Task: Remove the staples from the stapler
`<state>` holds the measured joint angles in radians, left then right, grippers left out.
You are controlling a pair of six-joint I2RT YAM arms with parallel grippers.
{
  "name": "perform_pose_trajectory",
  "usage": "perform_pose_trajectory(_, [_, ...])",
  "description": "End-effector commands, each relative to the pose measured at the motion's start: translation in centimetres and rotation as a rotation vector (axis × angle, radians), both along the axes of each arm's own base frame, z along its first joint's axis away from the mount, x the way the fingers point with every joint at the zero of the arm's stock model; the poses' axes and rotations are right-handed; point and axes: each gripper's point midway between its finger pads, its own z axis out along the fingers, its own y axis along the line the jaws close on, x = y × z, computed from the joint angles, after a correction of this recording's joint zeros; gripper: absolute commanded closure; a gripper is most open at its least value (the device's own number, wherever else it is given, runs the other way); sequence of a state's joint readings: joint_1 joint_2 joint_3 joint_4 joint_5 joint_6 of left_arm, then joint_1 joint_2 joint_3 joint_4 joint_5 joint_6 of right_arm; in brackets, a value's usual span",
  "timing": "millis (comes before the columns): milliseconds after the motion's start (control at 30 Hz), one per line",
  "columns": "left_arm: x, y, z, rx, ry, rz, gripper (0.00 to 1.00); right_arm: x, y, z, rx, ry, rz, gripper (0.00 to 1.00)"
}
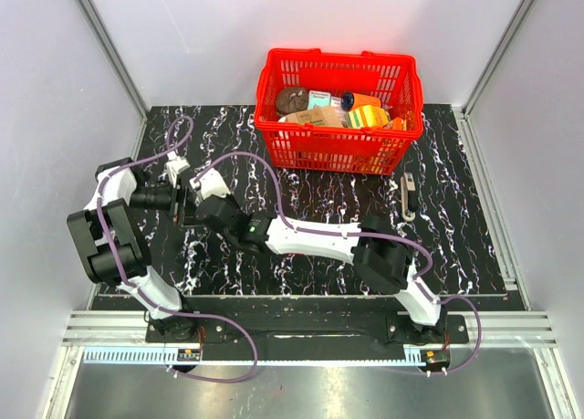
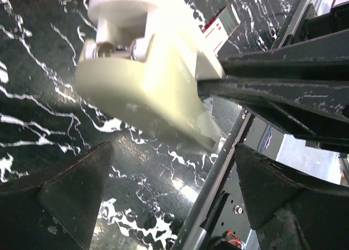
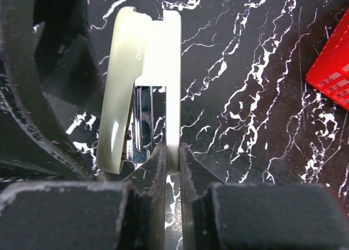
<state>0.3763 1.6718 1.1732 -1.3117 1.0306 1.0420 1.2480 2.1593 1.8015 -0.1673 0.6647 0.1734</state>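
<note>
The stapler [image 3: 122, 97] is pale green and white; the table [image 1: 456, 218] black with white marbled veins; the basket [image 1: 338, 150] red.

A lab test booth: white panels [image 1: 182, 36], aluminium framing [image 1: 109, 49], black marbled mat [image 1: 456, 246].

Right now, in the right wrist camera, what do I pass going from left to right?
Black left pincer, open → cream plastic stapler → corner of the red plastic basket.
</note>
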Motion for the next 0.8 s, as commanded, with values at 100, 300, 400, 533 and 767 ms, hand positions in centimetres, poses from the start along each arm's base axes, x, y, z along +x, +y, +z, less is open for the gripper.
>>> perform_pose_trajectory(100, [0.3,-1.6,3.9,-0.233,-0.040,0.022,0.02,-0.6,1.5,4.9,0.227,0.058,-0.035,1.00])
perform_pose_trajectory(300, [1.0,-1.8,4.4,-0.297,-0.052,0.060,0.11,-1.3,1.8,5.0,0.286,0.111,-0.041,1.00])
perform_pose_trajectory(400, [0.9,-2.0,4.5,-0.312,-0.053,0.065,0.24,-1.2,1.8,5.3,0.300,0.112,-0.046,1.00])
perform_pose_trajectory(533, [0.6,-2.2,3.9,-0.329,-0.016,0.072,0.41,-1.2,2.1,5.4,0.321,0.116,-0.048,1.00])
perform_pose_trajectory(767, [0.4,-2.1,3.9,-0.304,-0.008,0.061,0.55,-0.7,1.8,5.3,0.314,0.102,-0.064,1.00])
